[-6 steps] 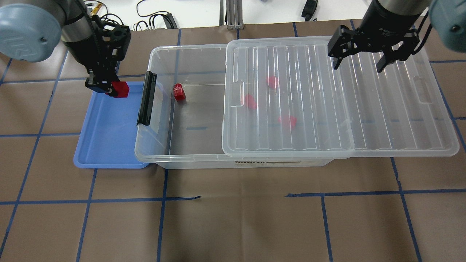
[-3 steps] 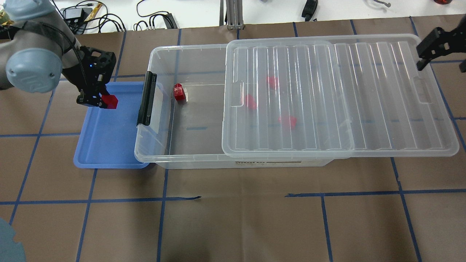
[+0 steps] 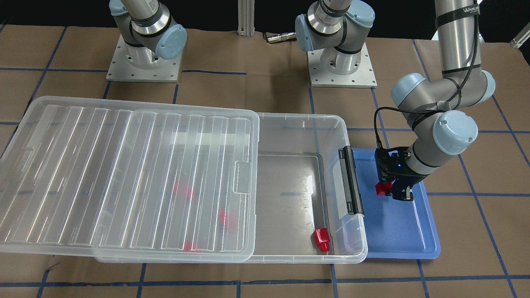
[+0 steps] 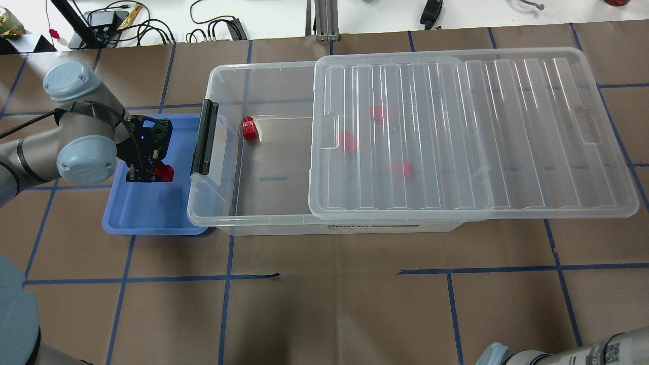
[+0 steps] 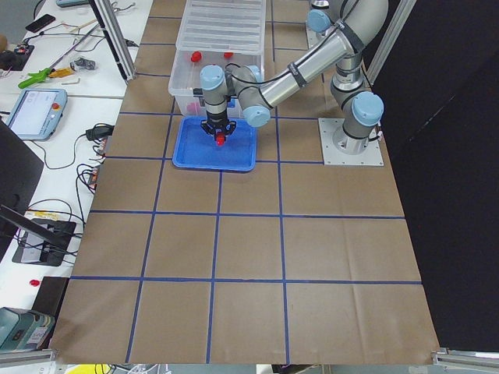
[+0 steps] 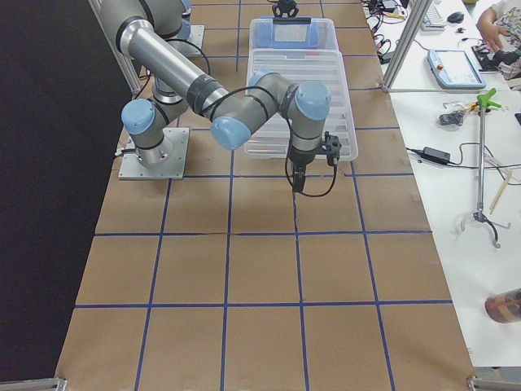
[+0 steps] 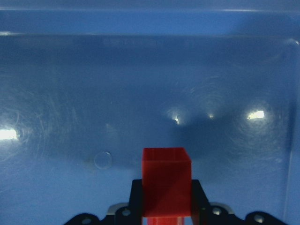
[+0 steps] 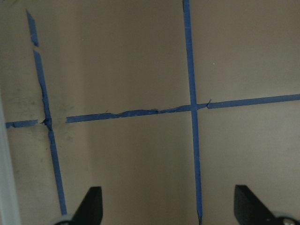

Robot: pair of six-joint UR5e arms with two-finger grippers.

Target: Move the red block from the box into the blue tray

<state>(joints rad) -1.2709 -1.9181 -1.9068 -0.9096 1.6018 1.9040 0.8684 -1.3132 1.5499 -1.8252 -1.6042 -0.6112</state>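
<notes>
My left gripper [image 4: 153, 174] is shut on a red block [image 4: 165, 173] and holds it low over the blue tray [image 4: 147, 215]. The left wrist view shows the block [image 7: 166, 180] between the fingers, just above the tray floor [image 7: 140, 93]. The front view shows the same block [image 3: 381, 189]. The clear box [image 4: 223, 157] stands right of the tray, its ribbed lid [image 4: 471, 132] slid to the right. One red block [image 4: 249, 128] lies in the uncovered end, and three more show under the lid. My right gripper [image 8: 168, 208] is open and empty over bare brown paper.
The box's black latch bar [image 4: 204, 137] sits close to the tray's right edge. Blue tape lines [image 4: 228, 276] cross the brown table cover. Cables and tools lie past the far edge. The right arm [image 6: 269, 90] reaches out beside the box's end.
My left gripper has come down and toward the robot with the red block, now low over the tray. The right gripper has left the lid and gone out of the overhead view.
</notes>
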